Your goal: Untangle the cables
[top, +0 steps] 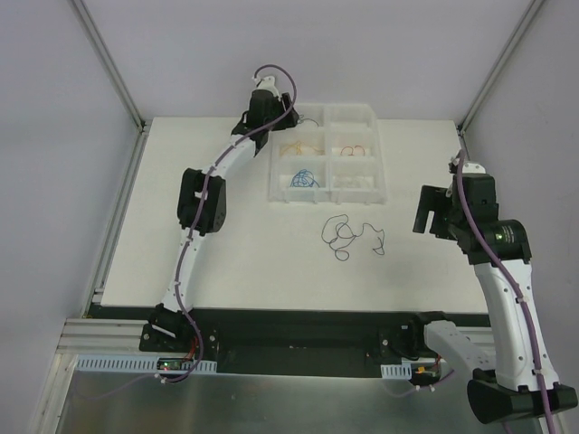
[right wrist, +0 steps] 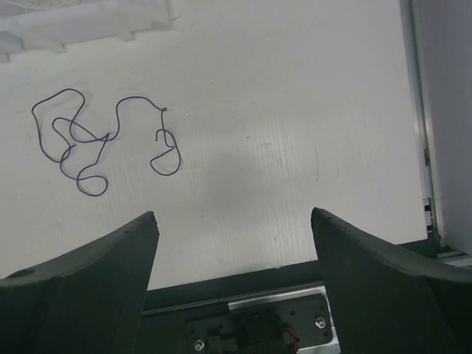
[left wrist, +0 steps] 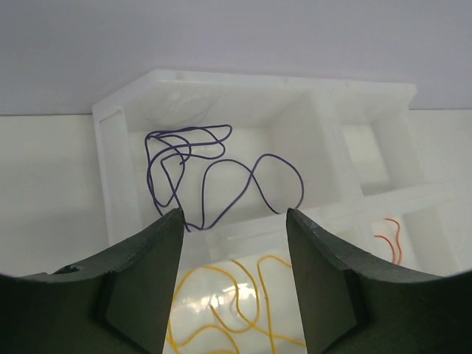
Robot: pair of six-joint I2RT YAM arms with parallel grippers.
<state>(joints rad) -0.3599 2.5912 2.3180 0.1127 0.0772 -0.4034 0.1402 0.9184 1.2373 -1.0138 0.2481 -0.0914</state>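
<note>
A loose dark purple-black cable (top: 348,237) lies curled on the white table, in front of the tray; it also shows in the right wrist view (right wrist: 92,144). The white divided tray (top: 327,193) holds a dark purple cable (left wrist: 206,173) in its far left compartment, a yellow cable (left wrist: 236,306) in the one nearer, a blue cable (top: 306,178) nearest, and a red cable (top: 355,150) on the right. My left gripper (left wrist: 232,215) is open and empty above the yellow and purple compartments. My right gripper (right wrist: 232,215) is open and empty, right of the loose cable.
The tray's near wall (right wrist: 74,26) shows at the top of the right wrist view. The table's dark front edge (right wrist: 243,284) and right rail (right wrist: 420,110) lie close to my right gripper. Grey walls enclose the table.
</note>
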